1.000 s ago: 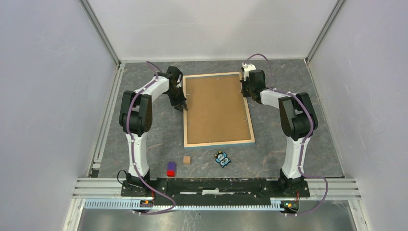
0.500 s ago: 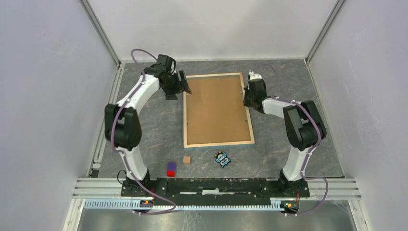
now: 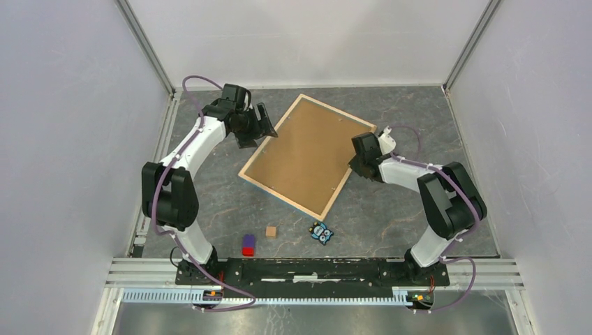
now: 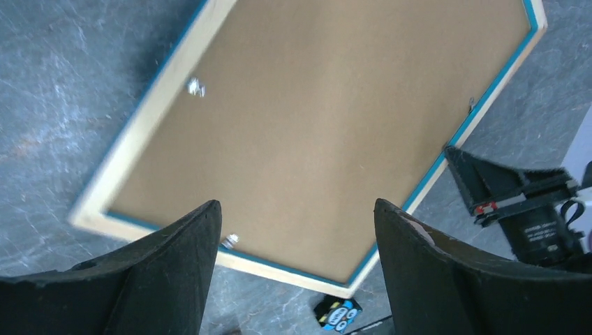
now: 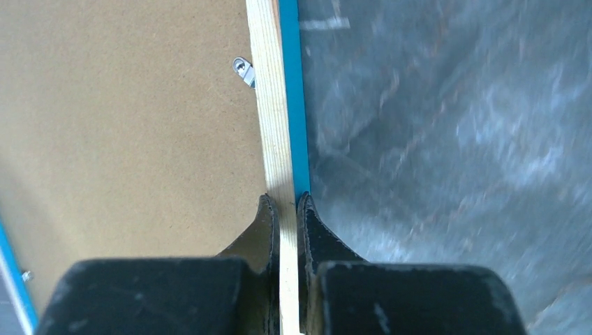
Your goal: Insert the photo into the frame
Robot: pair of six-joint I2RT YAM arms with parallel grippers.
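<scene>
Lying askew on grey mottled table (image 3: 391,209), frame (image 3: 282,196), pale walls (image 3: 63,139) around

Wooden cube (image 3: 271,231), red-purple block (image 3: 248,245), blue tile (image 3: 322,231) — near edge.

Grey marbled tabletop (image 3: 391,216), pale lilac walls (image 3: 63,139)
</scene>
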